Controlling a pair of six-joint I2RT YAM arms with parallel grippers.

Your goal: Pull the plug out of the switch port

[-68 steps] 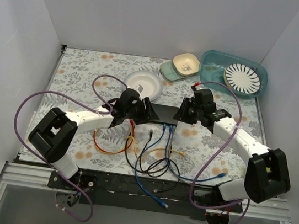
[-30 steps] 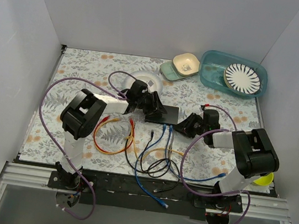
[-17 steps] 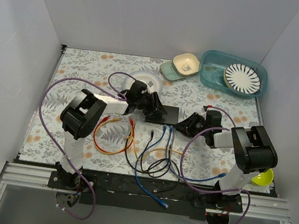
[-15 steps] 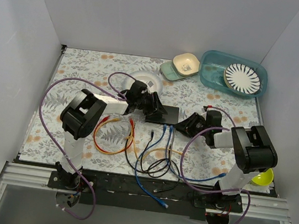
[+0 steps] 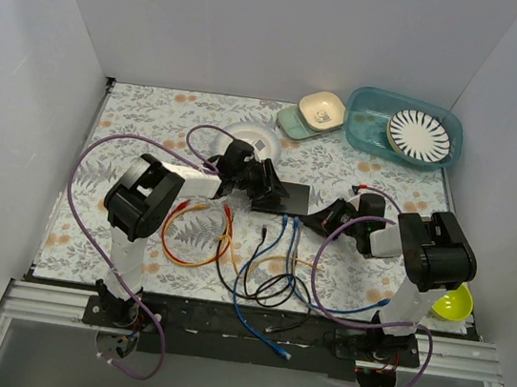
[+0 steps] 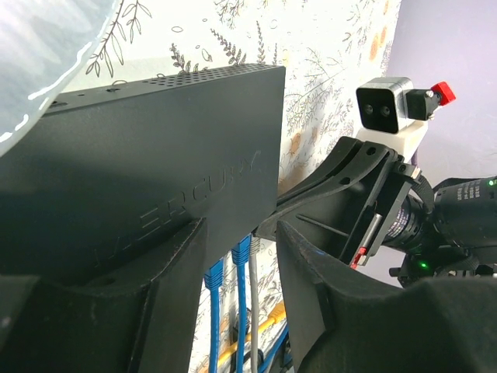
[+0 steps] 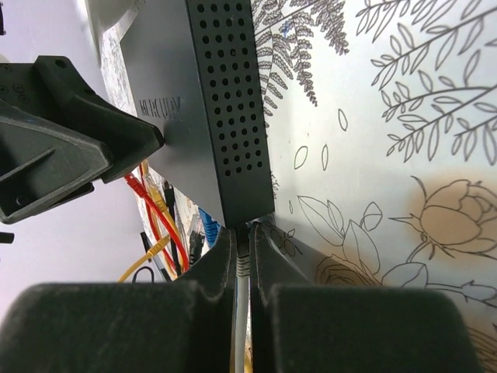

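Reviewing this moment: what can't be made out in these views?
- Top view: the switch ports are too small to see, and the left gripper covers its left part.
- Right wrist view: the right gripper is shut on the grey cable; the fingers hide its plug.
- Left wrist view: the switch's port face is turned away; only cables leaving below show.

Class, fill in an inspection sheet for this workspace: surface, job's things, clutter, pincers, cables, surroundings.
Surface: floral cloth.
Job's things: black switch, flat; grey plug at its corner port.
Clutter: white plate, two small bowls, teal tub with striped plate, yellow bowl.
Pincers: left pincer straddles the switch; right pincer shut on the grey plug.
Cables: blue, orange, red, black loose cables.
Surroundings: white walls.
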